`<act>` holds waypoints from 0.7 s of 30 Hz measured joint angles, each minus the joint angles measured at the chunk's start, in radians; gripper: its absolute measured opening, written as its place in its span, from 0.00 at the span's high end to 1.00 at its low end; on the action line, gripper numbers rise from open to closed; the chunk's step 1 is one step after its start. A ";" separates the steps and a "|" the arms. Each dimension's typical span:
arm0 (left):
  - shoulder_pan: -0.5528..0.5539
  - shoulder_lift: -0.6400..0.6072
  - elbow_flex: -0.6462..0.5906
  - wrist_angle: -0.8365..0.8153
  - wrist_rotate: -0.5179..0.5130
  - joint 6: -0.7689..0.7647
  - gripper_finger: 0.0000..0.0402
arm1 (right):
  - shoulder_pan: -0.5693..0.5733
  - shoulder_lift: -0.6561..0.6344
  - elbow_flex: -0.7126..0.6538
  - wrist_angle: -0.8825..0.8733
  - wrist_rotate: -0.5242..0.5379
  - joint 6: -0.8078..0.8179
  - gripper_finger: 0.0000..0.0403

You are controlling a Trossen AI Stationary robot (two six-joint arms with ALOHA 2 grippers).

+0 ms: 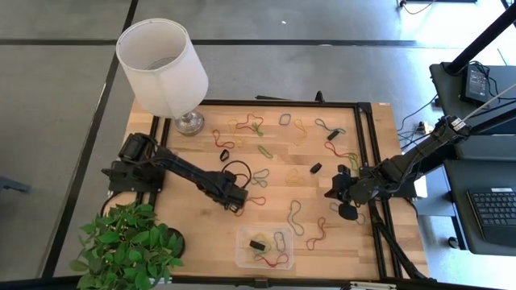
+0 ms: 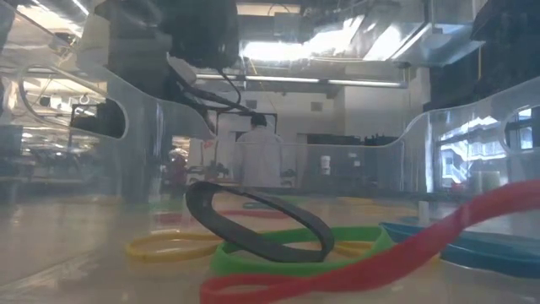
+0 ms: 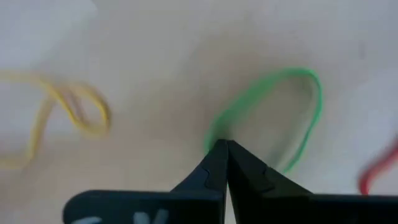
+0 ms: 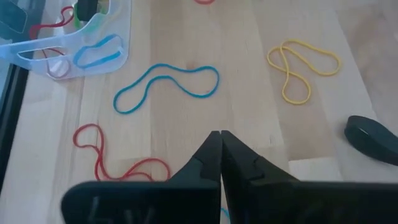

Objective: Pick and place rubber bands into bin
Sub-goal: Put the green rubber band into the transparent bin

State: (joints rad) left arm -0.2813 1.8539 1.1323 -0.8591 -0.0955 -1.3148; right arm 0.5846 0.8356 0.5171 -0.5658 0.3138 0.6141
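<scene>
Many rubber bands lie scattered on the wooden table [image 1: 201, 217]. The clear bin [image 1: 266, 246] sits near the table's near edge with several bands inside; the low view shows a black band [image 2: 253, 224], a green one [image 2: 295, 255] and a red one [image 2: 388, 257] close up. My left gripper [image 1: 236, 200] is left of the middle, shut over a green rubber band [image 3: 273, 112]. My right gripper [image 1: 334, 192] hovers shut near the right rail, with a blue band [image 4: 165, 84], a red band [image 4: 118, 158] and a yellow band [image 4: 305, 68] ahead of it. My left gripper is over the green rubber band at one end of its loop [image 3: 214, 138], its two fingers shut without pinching it, coming from above and pointing down. The rest of the loop spreads out ahead of the fingertips; whether it is off the table I cannot tell.
A white-shaded lamp [image 1: 165, 56] stands at the far left corner and a leafy plant [image 1: 129, 246] at the near left corner. A thick black band [image 4: 373, 137] lies near my right gripper. A black frame rail [image 1: 372, 161] runs along the table's right side.
</scene>
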 joint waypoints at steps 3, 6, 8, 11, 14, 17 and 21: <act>-0.008 -0.003 0.048 -0.041 -0.007 0.000 1.00 | 0.000 0.000 0.000 0.000 0.000 -0.003 0.99; -0.007 -0.003 0.082 -0.078 -0.049 0.013 1.00 | 0.000 0.000 0.000 -0.001 0.000 0.003 0.99; -0.010 -0.003 0.101 -0.095 -0.052 0.024 1.00 | 0.000 0.000 0.000 0.000 0.000 0.004 0.99; -0.010 -0.003 0.107 -0.105 -0.057 0.027 0.99 | 0.000 0.000 0.000 0.000 0.000 0.005 0.99; -0.007 -0.003 0.106 -0.110 -0.065 0.027 0.97 | 0.000 0.000 0.000 0.000 0.000 0.010 0.99; -0.004 -0.004 0.086 -0.108 -0.063 0.027 0.92 | 0.000 0.000 0.000 0.000 0.000 0.010 0.99; -0.002 -0.004 0.056 -0.109 -0.064 0.008 0.82 | 0.000 0.000 0.000 0.000 0.000 0.012 0.99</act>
State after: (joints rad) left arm -0.2832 1.8496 1.1884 -0.9682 -0.1596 -1.3064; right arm 0.5846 0.8356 0.5171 -0.5659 0.3141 0.6258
